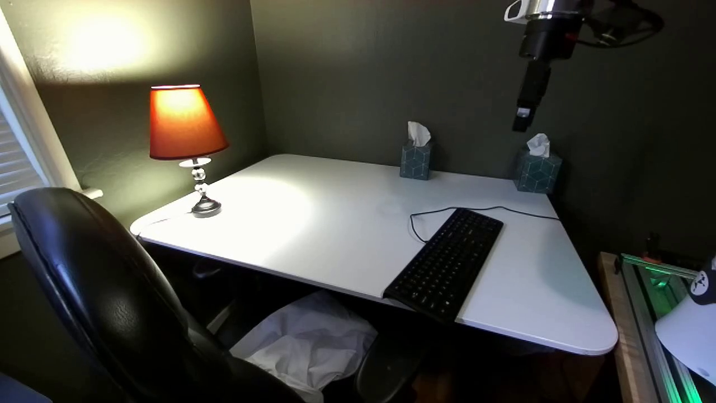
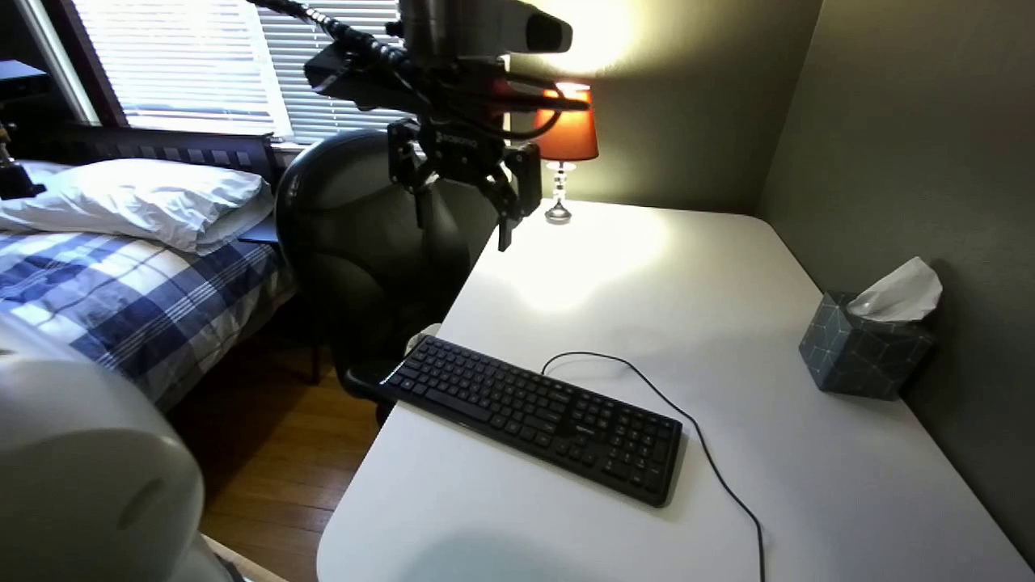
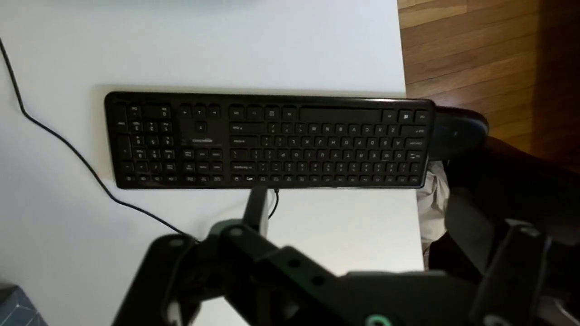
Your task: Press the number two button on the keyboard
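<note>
A long black keyboard (image 1: 447, 263) lies on the white desk in both exterior views, one end jutting past the desk's edge. Seen from above in the wrist view, the keyboard (image 3: 272, 140) spans the frame with its lettering upside down. Its number two key (image 3: 389, 167) is near the right end of the number row; a keypad two (image 3: 152, 127) sits at the left. My gripper (image 2: 462, 226) hangs well above the desk, fingers spread with nothing between them. In an exterior view the gripper (image 1: 521, 120) appears edge-on, high in front of the wall.
A thin cable (image 2: 695, 424) curls from the keyboard across the desk (image 1: 347, 207). Two tissue boxes (image 1: 415, 161) stand by the back wall, and a lit red lamp (image 1: 184, 123) at the far corner. A black chair (image 2: 364, 234) is against the desk's side.
</note>
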### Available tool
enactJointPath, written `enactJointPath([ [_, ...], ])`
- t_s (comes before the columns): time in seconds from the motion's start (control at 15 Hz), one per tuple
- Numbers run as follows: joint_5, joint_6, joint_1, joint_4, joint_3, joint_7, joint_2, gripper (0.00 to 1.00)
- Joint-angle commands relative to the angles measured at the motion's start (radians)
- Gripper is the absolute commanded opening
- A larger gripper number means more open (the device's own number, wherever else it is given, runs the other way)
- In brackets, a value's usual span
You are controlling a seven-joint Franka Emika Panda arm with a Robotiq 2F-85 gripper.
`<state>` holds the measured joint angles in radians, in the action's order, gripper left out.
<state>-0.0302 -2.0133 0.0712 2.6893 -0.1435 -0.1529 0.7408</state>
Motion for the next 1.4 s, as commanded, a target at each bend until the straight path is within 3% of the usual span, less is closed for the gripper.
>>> enactJointPath([
  [0.0, -0.007, -0.079, 0.052, -0.023, -0.06, -0.012, -0.107, 1.0],
  [0.8, 0.024, -0.345, 0.128, -0.049, -0.166, -0.07, -0.408, 1.0],
  [1.27, 0.025, -0.482, 0.15, -0.095, -0.175, -0.082, -0.596, 1.0],
  [1.33, 0.009, -0.451, 0.156, -0.069, -0.157, -0.053, -0.53, 1.0],
])
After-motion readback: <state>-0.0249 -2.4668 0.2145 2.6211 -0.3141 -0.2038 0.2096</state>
